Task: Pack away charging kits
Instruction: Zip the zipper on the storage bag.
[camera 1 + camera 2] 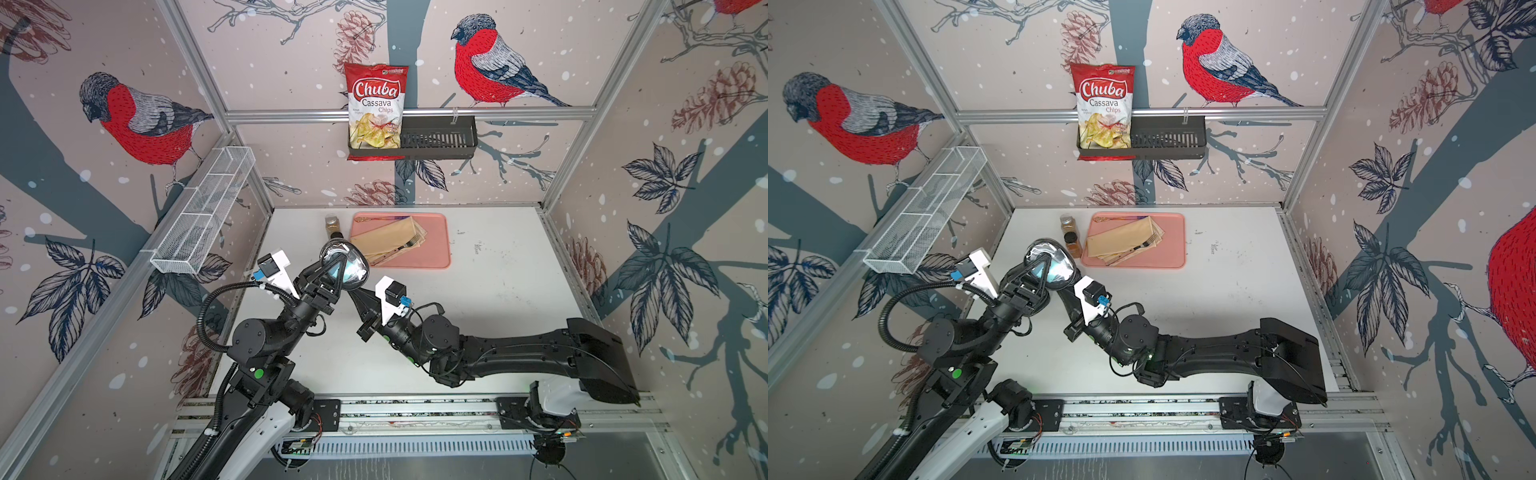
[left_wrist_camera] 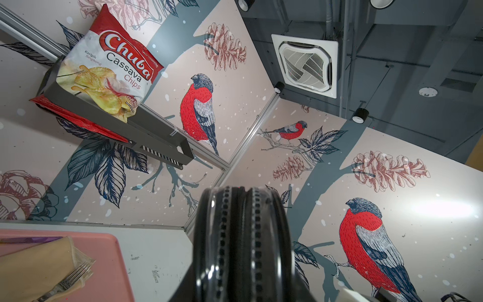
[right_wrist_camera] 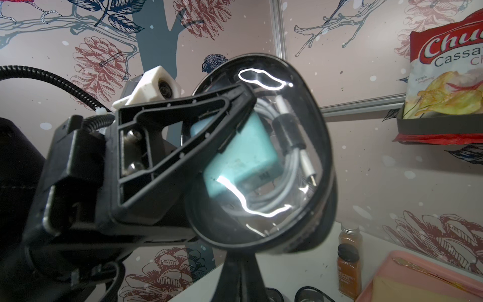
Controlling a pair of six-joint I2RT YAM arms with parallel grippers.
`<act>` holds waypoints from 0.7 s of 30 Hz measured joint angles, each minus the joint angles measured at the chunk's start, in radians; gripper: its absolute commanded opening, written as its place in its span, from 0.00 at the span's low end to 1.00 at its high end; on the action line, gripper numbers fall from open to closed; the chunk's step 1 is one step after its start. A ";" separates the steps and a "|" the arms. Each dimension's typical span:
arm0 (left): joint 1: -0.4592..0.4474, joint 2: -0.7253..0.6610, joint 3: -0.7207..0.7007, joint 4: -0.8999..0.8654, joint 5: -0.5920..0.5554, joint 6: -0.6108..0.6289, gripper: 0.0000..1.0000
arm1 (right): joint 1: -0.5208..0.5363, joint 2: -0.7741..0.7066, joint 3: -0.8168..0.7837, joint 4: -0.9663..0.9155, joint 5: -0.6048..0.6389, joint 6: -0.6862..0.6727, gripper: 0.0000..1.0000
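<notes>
the left gripper squeezes a black case with a teal plug and white cable inside. the right gripper is closed tight at its rim.

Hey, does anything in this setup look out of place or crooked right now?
Only the chip bag: it stands at one end of the black wall basket, and its red bottom edge pokes out below the basket rather than resting inside. Nothing on the table looks spilled or broken.
</notes>
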 measured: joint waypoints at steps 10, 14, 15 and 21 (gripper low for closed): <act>0.000 -0.013 0.004 -0.041 0.002 -0.003 0.00 | -0.039 -0.072 -0.066 -0.037 0.020 0.027 0.00; 0.000 -0.026 -0.004 -0.060 0.014 -0.006 0.00 | -0.056 -0.101 -0.083 -0.068 0.017 0.029 0.00; 0.000 -0.030 -0.007 -0.065 0.021 -0.006 0.00 | -0.060 -0.109 -0.087 -0.078 0.014 0.029 0.00; 0.000 -0.031 -0.021 -0.068 0.055 -0.007 0.00 | -0.080 -0.152 -0.097 -0.151 -0.010 0.026 0.00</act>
